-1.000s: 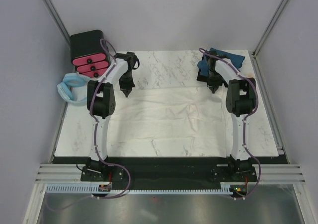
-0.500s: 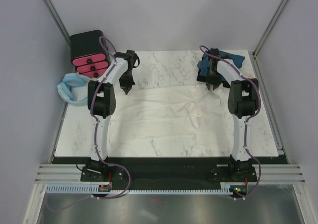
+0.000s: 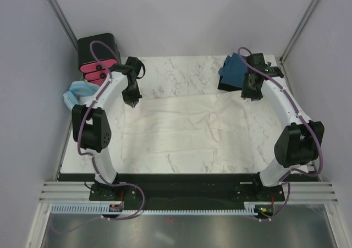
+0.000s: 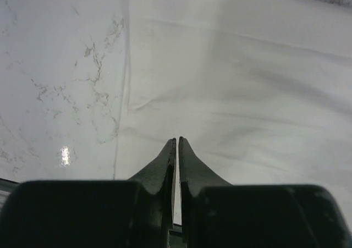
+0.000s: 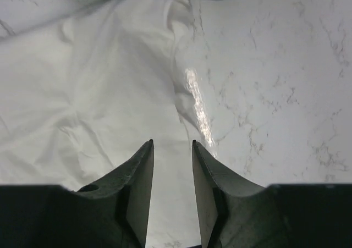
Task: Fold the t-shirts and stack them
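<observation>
The cream-white t-shirt (image 3: pixel 181 128) lies spread flat across the middle of the marble table (image 3: pixel 181 69). The dark teal-blue t-shirt (image 3: pixel 232 72) sits folded at the far right. My left gripper (image 3: pixel 131 102) hangs over the white shirt's far left corner. In the left wrist view its fingers (image 4: pixel 177 139) stand together but for a hairline slit, with nothing between them above the cloth (image 4: pixel 247 83). My right gripper (image 3: pixel 249 93) is by the far right corner, beside the teal shirt. It stands open (image 5: pixel 171 142) and empty over the white shirt's edge (image 5: pixel 82 83).
A black box with pink drawers (image 3: pixel 98 55) stands at the far left corner, with a pale blue padded ring (image 3: pixel 77 97) just in front of it, on the table's left edge. Grey enclosure walls close both sides. A black strip (image 3: pixel 181 177) runs along the near edge.
The right gripper has opened, let go of the white shirt's far edge and moved right and back. The left gripper has drifted left. Both arms' elbows have swung outward.
</observation>
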You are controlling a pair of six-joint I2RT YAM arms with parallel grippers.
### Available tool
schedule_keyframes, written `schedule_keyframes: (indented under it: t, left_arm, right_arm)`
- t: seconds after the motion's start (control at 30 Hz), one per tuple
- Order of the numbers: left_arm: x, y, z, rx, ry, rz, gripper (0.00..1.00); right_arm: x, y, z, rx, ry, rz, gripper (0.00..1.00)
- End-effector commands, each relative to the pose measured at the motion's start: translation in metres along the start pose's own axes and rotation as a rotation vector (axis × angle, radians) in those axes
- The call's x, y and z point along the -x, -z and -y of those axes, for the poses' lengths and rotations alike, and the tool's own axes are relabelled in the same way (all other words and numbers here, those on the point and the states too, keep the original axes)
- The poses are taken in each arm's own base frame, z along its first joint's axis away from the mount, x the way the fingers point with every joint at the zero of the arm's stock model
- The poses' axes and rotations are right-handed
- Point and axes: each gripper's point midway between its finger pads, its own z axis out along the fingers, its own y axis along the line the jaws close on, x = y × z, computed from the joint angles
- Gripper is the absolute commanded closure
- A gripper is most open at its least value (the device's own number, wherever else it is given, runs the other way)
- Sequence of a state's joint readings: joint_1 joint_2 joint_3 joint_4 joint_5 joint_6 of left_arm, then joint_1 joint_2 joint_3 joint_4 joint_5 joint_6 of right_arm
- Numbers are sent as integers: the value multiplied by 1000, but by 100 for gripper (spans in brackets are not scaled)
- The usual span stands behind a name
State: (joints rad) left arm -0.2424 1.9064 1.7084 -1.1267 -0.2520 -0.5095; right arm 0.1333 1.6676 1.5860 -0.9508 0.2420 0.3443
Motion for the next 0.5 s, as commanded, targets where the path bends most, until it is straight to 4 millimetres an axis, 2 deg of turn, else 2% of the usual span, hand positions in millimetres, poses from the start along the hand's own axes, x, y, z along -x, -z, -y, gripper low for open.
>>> schedule_keyframes:
  t: [0.0,0.1,0.2,0.27,0.3,0.33,0.37,0.43,0.47]
  left_arm:
    - [-18,9,10,-101,-22,6,90]
    - [-28,4,22,-152,-39,-32,92]
    - [-40,6,22,-153,-45,-70,91]
    - [-54,5,15,-135,-22,-90,80]
    - [-54,14,10,-142,-3,-62,73]
    - [-59,15,7,-140,9,-66,61]
    - [-70,13,2,-133,31,-87,56]
    - [-76,24,1,-174,72,-76,53]
    - [-87,21,-2,-165,102,-99,54]
  right_arm:
    - [-79,-13,22,-81,36,-228,61]
    - [-103,-12,24,-74,54,-308,64]
    - [-114,-3,27,-80,83,-341,58]
    - [-122,1,34,-103,86,-356,58]
    - [-123,5,35,-96,78,-347,57]
    - [-126,7,35,-97,60,-346,57]
    - [-131,7,38,-101,49,-353,55]
    - [-137,12,33,-55,7,-353,45]
    - [-143,10,31,-41,-15,-364,44]
